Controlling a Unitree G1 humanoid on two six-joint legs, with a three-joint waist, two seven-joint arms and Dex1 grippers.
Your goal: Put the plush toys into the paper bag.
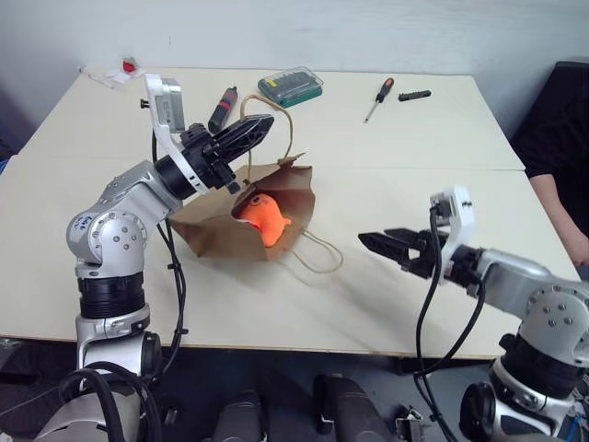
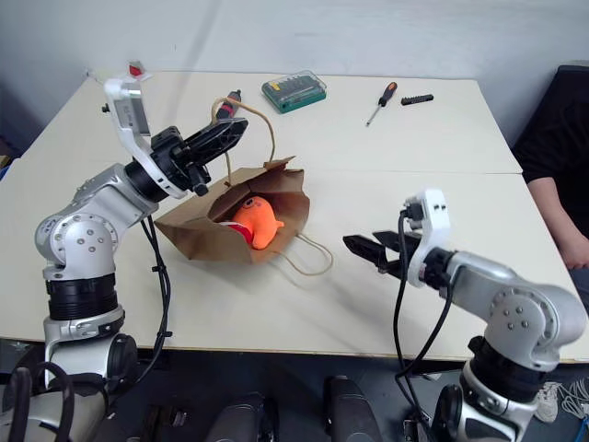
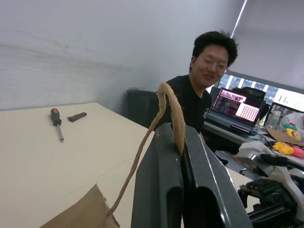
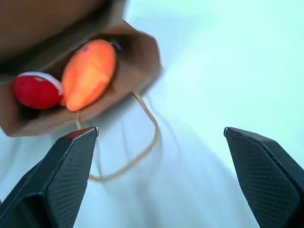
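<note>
The brown paper bag (image 1: 207, 227) lies on its side on the table, mouth toward my right arm. The orange plush toy (image 1: 262, 218) sits just inside the mouth, and the red plush toy (image 4: 37, 90) lies beside it, deeper in the bag. My left gripper (image 1: 260, 125) is shut on the bag's upper cord handle (image 3: 172, 102) and holds it lifted above the bag. The other handle (image 1: 318, 260) trails loose on the table. My right gripper (image 1: 379, 243) hovers open and holds nothing, off to the right of the bag, fingers pointing at its mouth.
At the back of the table lie a green bit case (image 1: 290, 87), a red-and-black screwdriver (image 1: 378, 98), a black bit holder (image 1: 414, 95) and a dark tool (image 1: 222, 109). A person (image 1: 561, 175) sits at the table's right edge.
</note>
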